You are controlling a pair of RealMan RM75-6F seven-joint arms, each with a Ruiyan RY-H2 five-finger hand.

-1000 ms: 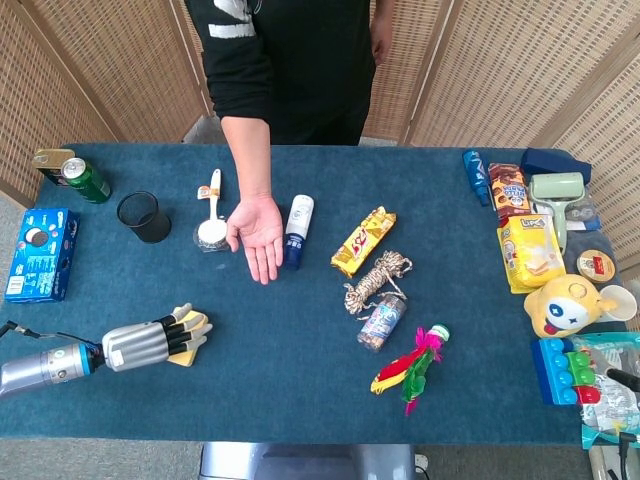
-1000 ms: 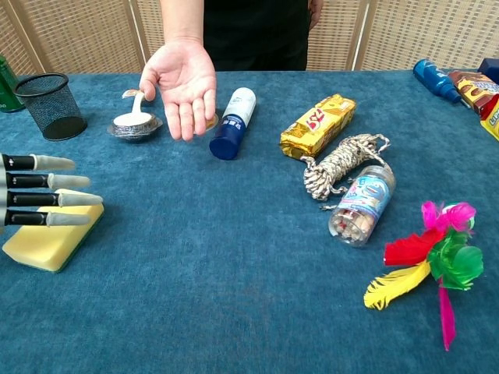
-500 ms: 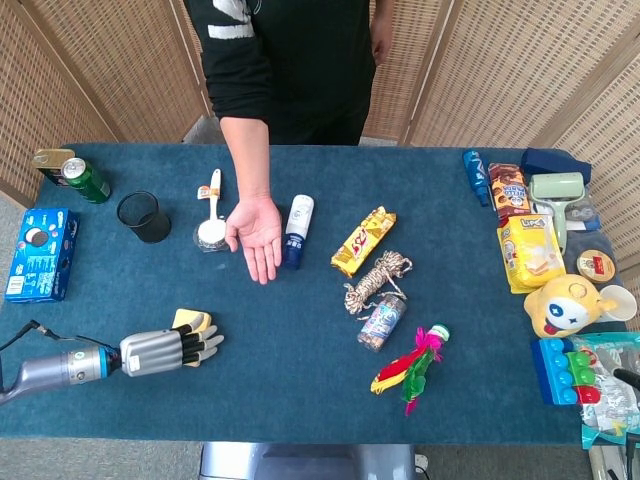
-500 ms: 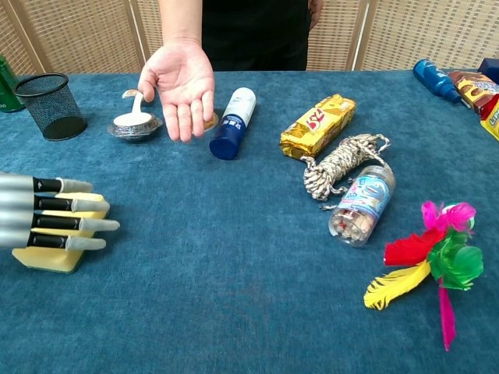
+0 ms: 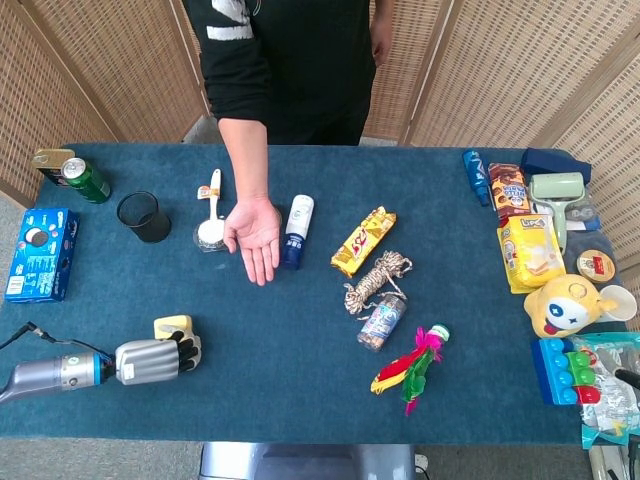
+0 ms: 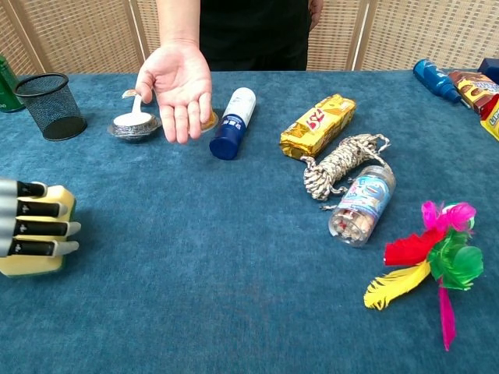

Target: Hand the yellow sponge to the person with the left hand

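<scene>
The yellow sponge (image 5: 172,326) lies near the table's front left corner; in the chest view the sponge (image 6: 31,265) shows at the far left edge. My left hand (image 5: 155,358) lies over it with its fingers (image 6: 43,228) curled down around its front edge, gripping it low at the table. The person's open palm (image 5: 255,230) waits face up at the middle back, well beyond and to the right of my hand; the chest view has the palm (image 6: 178,82) at the top. My right hand is not in sight.
A black mesh cup (image 5: 144,216), a spoon in a foil dish (image 5: 210,232) and a blue-capped white bottle (image 5: 295,230) stand around the palm. A yellow snack bag (image 5: 363,241), rope (image 5: 378,279), a jar (image 5: 382,322) and feathers (image 5: 410,368) lie to the right.
My left hand has drawn back toward the left front and curled its outstretched fingers down around the sponge. The person's palm has barely moved.
</scene>
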